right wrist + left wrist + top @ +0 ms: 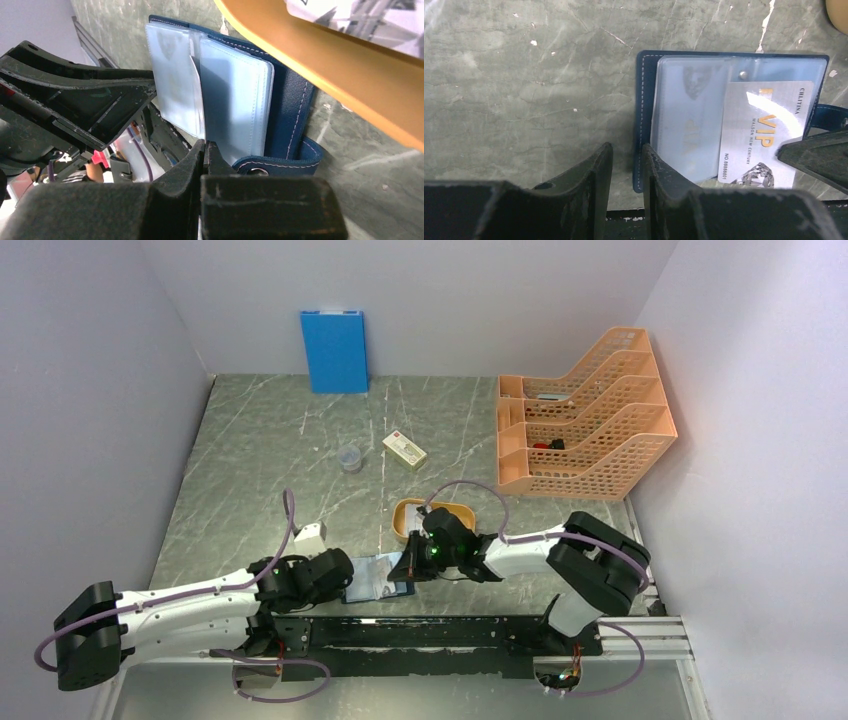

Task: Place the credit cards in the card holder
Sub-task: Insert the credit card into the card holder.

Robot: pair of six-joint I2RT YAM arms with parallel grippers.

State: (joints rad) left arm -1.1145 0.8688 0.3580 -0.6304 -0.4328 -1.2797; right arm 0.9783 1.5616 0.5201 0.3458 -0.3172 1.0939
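The right gripper [205, 150] has its fingers pressed together on a silver credit card [764, 125]. In its own wrist view the card runs edge-on straight out from the fingertips and passes between two clear leaves of the card holder [642, 100]. From the left wrist view the same card lies face up with gold VIP lettering, and one dark finger of the right gripper covers its lower right corner. The holder lies open on the table [524, 100], directly ahead of both pairs of fingertips and between them. The left gripper [627, 150] has its fingers slightly apart, with a narrow strip of table showing in the gap and nothing caught there. Its inner finger overlaps the holder's near left corner, though whether it presses down cannot be told. Its outer finger sits just outside the holder's stitched edge, over bare table. A second card [689, 125] shows blurred through the clear sleeve just ahead of the left fingertips. The rim of an orange tray [320, 60] lies beyond the right fingertips, past the holder's far edge.
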